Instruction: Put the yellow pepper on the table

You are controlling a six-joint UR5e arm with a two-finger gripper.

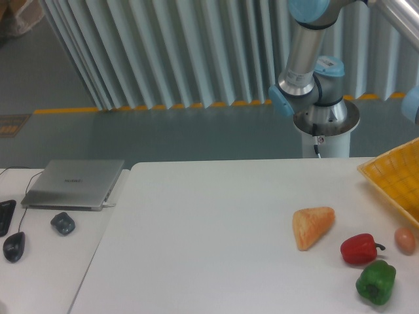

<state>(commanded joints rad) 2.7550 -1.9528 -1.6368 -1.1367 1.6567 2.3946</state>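
Observation:
The yellow pepper is not in view. The white table (209, 235) fills the lower middle of the camera view. Only the arm's base and lower joints (314, 85) show at the back right, with a silver link running off the top right corner. The gripper is out of frame.
On the table's right side lie a pale orange wedge (313, 226), a red pepper (359, 249), a green pepper (376, 282) and a small egg-like object (404, 240). A yellow basket (396, 180) stands at the right edge. The left desk holds a laptop (73, 184) and a mouse (13, 246).

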